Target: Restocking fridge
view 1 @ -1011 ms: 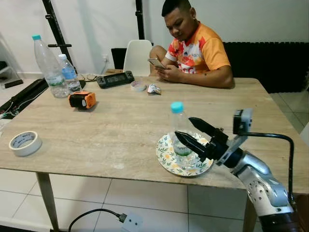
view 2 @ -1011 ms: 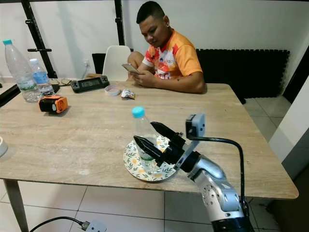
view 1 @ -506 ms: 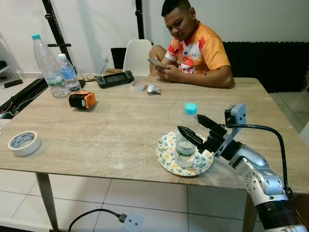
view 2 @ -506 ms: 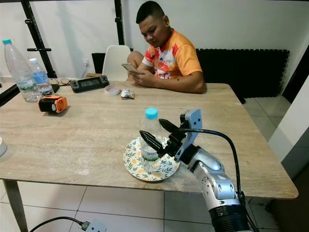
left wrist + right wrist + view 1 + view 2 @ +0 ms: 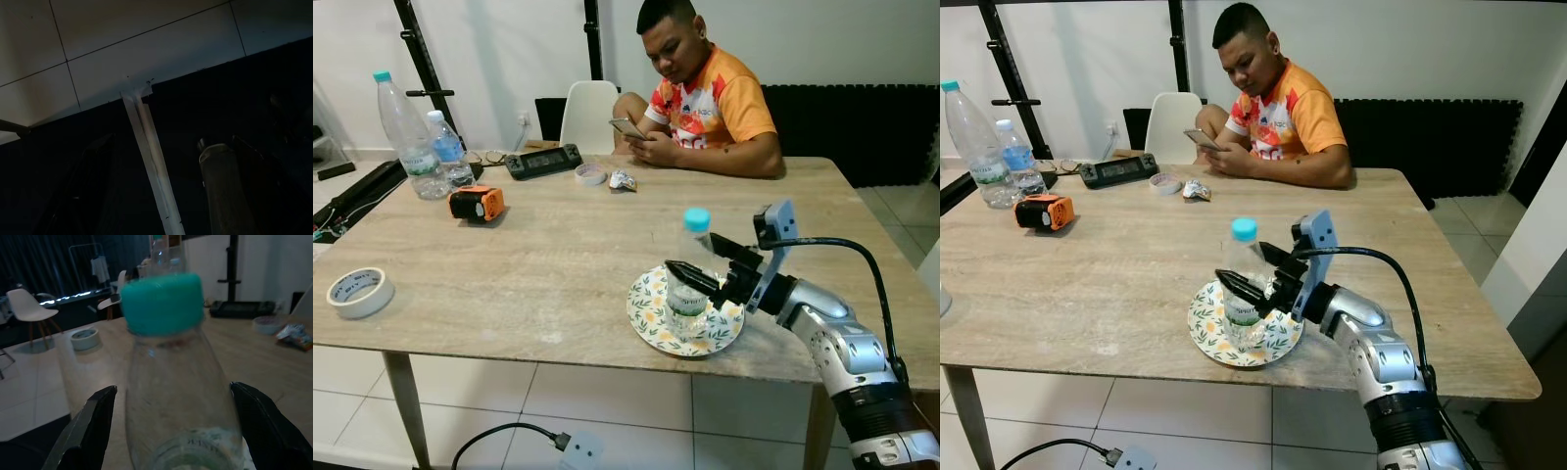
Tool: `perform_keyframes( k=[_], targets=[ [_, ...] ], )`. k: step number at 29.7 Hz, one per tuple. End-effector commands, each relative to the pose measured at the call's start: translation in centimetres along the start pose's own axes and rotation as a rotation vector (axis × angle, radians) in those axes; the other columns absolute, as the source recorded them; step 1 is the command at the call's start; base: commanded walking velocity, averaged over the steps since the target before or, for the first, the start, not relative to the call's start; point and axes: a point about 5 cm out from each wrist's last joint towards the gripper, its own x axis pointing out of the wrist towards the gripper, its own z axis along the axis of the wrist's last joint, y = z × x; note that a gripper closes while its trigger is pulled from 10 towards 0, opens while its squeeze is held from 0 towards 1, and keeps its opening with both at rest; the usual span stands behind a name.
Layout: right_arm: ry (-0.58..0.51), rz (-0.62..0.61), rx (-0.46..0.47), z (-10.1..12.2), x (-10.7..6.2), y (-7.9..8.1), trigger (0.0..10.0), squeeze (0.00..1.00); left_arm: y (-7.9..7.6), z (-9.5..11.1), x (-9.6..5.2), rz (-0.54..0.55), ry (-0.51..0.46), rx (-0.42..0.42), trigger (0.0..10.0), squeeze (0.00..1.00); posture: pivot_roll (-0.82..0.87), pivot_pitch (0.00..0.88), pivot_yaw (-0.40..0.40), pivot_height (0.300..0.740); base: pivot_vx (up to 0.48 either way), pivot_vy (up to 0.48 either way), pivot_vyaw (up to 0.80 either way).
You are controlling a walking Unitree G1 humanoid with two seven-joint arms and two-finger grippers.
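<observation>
Now your right gripper [image 5: 693, 275] has closed in around the water bottle [image 5: 689, 268] on the floral plate [image 5: 651, 327], fingers open and straddling it. Squeeze next. Your left arm hangs idle; I cannot tell its claw's state.

Bench [image 5: 538, 264]: pale wood-grain top, matt, smooth.
Bottle [image 5: 689, 269]: clear thin plastic, glossy, teal plastic cap, paper-like label.
Plate [image 5: 651, 318]: glazed look, floral print, slight sheen.
Right gripper [image 5: 705, 266]: black plastic fingers, matt; arm behind it silver metal, satin shine.
Tape roll [image 5: 359, 292]: white, paper-like, matt.
Two far bottles [image 5: 411, 137]: clear glossy plastic.
Floor [image 5: 607, 411]: pale tiles, smooth, faint gloss.
Person's shirt [image 5: 720, 103]: orange cloth, smooth knit.
</observation>
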Motion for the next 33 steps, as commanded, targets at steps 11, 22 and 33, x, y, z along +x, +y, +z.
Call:
perform_keyframes(
  k=[11, 22, 33],
  targets=[
    [0.106, -0.041, -0.006, 1.8, 1.4, -0.8, 10.0, 0.0, 0.0, 0.0, 0.0, -0.007, 0.007, 0.014, 10.0, 0.0, -0.02, 0.012, -0.001, 0.734, 0.0, 0.0, 0.0],
    [0.273, -0.132, -0.051, 1.1, 1.6, -1.9, 10.0, 0.0, 0.0, 0.0, 0.0, -0.009, 0.008, 0.009, 10.0, 0.0, -0.02, 0.012, -0.001, 0.734, 0.0, 0.0, 0.0],
    [0.296, -0.116, -0.051, 2.0, 1.6, -2.1, 10.0, 0.0, -0.1, 0.0, 0.0, -0.012, 0.008, 0.011, 10.0, 0.0, -0.02, 0.012, -0.002, 0.734, 0.0, 0.0, 0.0]
  ],
)
